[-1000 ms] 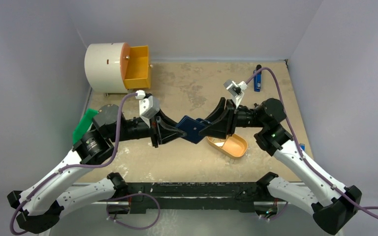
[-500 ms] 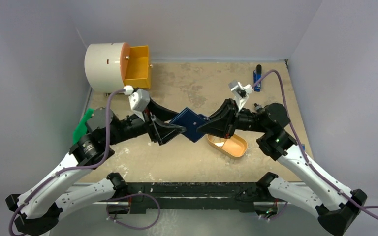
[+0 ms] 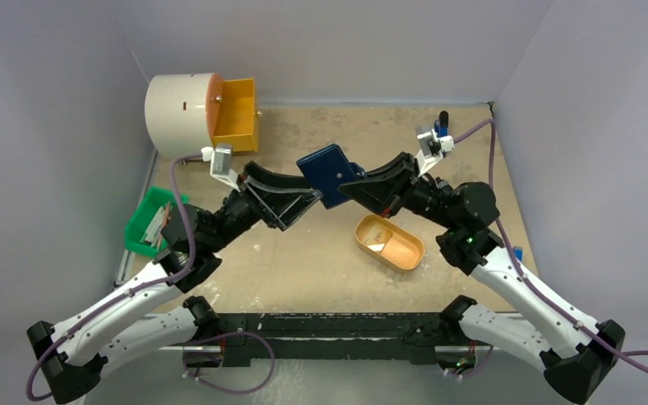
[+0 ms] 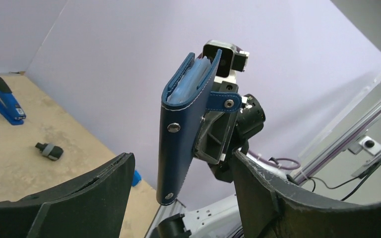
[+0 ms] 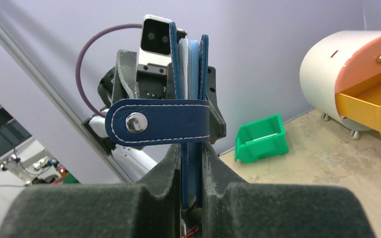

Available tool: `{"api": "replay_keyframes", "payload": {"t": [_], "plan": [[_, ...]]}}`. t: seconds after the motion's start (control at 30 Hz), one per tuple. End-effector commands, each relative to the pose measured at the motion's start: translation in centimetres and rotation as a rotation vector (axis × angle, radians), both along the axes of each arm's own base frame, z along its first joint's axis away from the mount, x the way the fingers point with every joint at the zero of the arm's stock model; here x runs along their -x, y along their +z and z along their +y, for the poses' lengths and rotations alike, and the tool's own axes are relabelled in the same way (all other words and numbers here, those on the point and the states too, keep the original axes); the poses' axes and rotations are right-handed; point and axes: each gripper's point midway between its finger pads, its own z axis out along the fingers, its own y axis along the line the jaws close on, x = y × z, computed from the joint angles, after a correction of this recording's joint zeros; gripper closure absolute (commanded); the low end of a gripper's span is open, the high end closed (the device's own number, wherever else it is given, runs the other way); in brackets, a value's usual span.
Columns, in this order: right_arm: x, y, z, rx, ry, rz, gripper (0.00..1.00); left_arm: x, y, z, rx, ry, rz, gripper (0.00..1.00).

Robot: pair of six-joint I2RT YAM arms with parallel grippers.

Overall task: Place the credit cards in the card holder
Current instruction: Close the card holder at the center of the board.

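right wrist view, card holder (image 5: 158, 122) clamped upright in right hand (image 5: 192, 154)

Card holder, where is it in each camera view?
Top external: card holder upper centre, in the right arm's fingers.
Left wrist: card holder centre, upright, beyond open left fingers.
Right wrist: card holder centre, edge-on between the fingers.
Landmark: green bin, left in top external, right of centre in right wrist; not in left wrist.
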Motion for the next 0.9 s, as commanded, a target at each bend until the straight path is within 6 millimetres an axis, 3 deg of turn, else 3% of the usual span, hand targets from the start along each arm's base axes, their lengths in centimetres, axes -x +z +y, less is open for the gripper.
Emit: {"api": "replay_keyframes", "payload": {"t": [0.0,0.3,0.63,0.87], "plan": [[0.0,3.5,-1.2,-0.142,-0.052,-0.054,1.00,0.1,3.8,0.8,0.203,-0.023,-0.010,0.29],[-0.8,3.2,-1.2,-0.147,-0.088,-0.029,1.00,-1.4,2.6,-0.6,0.197,-0.016,0.044,0.36],[-1.1,2.9,-0.9,-0.162,-0.087,-0.008,1.00,-0.9,2.6,-2.5,0.218,-0.131,0.055,0.40],[-1.2,2.9,-1.1,-0.179,-0.100,0.004,1.00,-1.0,2.0,-3.2,0.201,-0.154,0.071,0.65]]}}
